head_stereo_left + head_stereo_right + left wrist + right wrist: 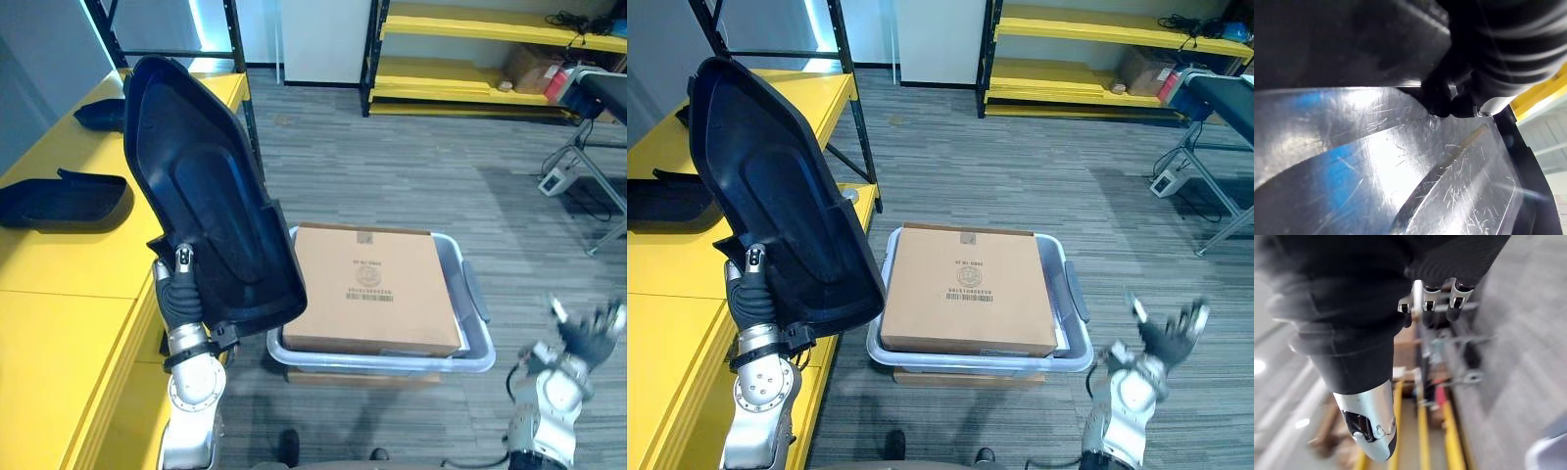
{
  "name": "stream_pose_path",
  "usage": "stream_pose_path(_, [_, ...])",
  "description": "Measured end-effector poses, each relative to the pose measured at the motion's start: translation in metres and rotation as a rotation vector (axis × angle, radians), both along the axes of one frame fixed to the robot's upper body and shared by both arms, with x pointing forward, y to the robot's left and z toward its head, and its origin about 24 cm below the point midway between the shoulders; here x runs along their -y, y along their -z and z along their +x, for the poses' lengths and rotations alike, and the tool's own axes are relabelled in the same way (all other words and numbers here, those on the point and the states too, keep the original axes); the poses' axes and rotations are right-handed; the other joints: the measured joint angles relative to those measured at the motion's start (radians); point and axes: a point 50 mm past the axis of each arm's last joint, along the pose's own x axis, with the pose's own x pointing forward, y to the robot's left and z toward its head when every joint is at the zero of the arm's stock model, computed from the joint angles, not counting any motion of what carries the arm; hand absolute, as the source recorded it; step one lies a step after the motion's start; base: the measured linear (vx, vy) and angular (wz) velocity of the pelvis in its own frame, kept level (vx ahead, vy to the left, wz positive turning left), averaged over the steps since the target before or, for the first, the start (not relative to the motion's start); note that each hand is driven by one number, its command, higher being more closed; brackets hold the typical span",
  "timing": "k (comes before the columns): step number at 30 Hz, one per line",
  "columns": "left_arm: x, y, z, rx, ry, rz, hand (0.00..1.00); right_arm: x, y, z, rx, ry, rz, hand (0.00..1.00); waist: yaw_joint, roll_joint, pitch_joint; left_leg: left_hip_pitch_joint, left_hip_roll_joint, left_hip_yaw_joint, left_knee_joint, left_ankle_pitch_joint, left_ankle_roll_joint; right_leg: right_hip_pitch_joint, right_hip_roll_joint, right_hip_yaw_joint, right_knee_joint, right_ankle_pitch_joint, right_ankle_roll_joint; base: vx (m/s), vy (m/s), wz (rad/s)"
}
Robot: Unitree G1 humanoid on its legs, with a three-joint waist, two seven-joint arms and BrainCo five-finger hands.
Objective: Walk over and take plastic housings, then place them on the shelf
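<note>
Left hand (181, 292) clamps the upright housing (211, 186), fingers hidden behind it.
Right hand (1171, 338), blurred, hangs open.

**Desk:** What's the room?
**Photographer:** Grey striped carpet (392, 176) runs to a far white wall panel (323, 39), with a yellow rack (441, 78) on black posts at far right.
**Desk:** And nearer?
**Photographer:** A yellow shelf (69, 264) lines the left, and a metal-legged stand (607, 98) sits far right.

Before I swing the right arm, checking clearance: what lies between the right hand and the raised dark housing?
Both eye views show a brown cardboard box inside a clear plastic bin between the right hand and the dark plastic housing.
</note>
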Motion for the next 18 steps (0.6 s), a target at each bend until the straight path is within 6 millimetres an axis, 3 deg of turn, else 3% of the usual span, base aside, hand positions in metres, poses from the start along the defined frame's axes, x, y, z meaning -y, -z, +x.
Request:
stream_pose_path(3, [0.001, 0.002, -0.006, -0.007, 0.02, -0.018, 1.0, -0.027, 0.035, -0.028, -0.134, -0.054, 0.172, 0.0, 0.001, 0.003, 0.001, -0.003, 0.0, -0.011, 0.0, 0.0, 0.0, 0.002, 0.001, -0.009, 0.001, -0.001, 0.0, 0.01, -0.016, 0.11])
stream_pose_path(7, [0.0, 0.009, -0.013, -0.046, 0.028, -0.022, 1.0, -0.059, 0.055, -0.045, -0.217, -0.131, 0.299, 0.0, 0.005, -0.004, 0.005, 0.011, -0.004, -0.024, 0.0, 0.0, 0.0, 0.023, -0.004, -0.018, 0.01, -0.008, 0.003, -0.02, 0.001, 0.14])
stream_pose_path(10, [0.001, 0.015, -0.019, -0.078, 0.024, -0.035, 1.0, -0.08, 0.06, -0.039, -0.248, -0.259, 0.321, 0.0, 0.015, -0.009, 0.017, 0.006, -0.007, -0.06, 0.003, -0.007, -0.001, 0.031, -0.01, -0.06, 0.048, -0.035, 0.005, -0.06, -0.009, 0.41])
stream_pose_path(15, [0.015, 0.007, -0.022, -0.035, 0.086, -0.079, 1.0, -0.097, 0.059, -0.025, -0.279, -0.446, 0.278, 0.0, 0.059, -0.008, 0.059, -0.102, -0.057, -0.201, 0.1, -0.015, 0.002, 0.061, -0.059, -0.307, 0.155, -0.115, 0.023, -0.05, -0.006, 1.46])
stream_pose_path(16, [0.018, 0.003, -0.022, -0.01, 0.099, -0.096, 1.0, -0.1, 0.059, -0.023, -0.281, -0.485, 0.272, 0.0, 0.06, -0.007, 0.067, -0.127, -0.051, -0.164, 0.116, -0.014, 0.002, 0.073, -0.068, -0.387, 0.17, -0.13, 0.028, 0.0, 0.018, 1.94])
stream_pose_path(18, [0.017, 0.003, -0.022, -0.002, 0.096, -0.114, 1.0, -0.105, 0.056, -0.012, -0.271, -0.552, 0.248, 0.0, 0.082, -0.003, 0.077, -0.168, -0.012, 0.011, 0.141, -0.028, 0.024, 0.099, -0.081, -0.48, 0.185, -0.14, 0.037, 0.02, 0.02, 1.79])
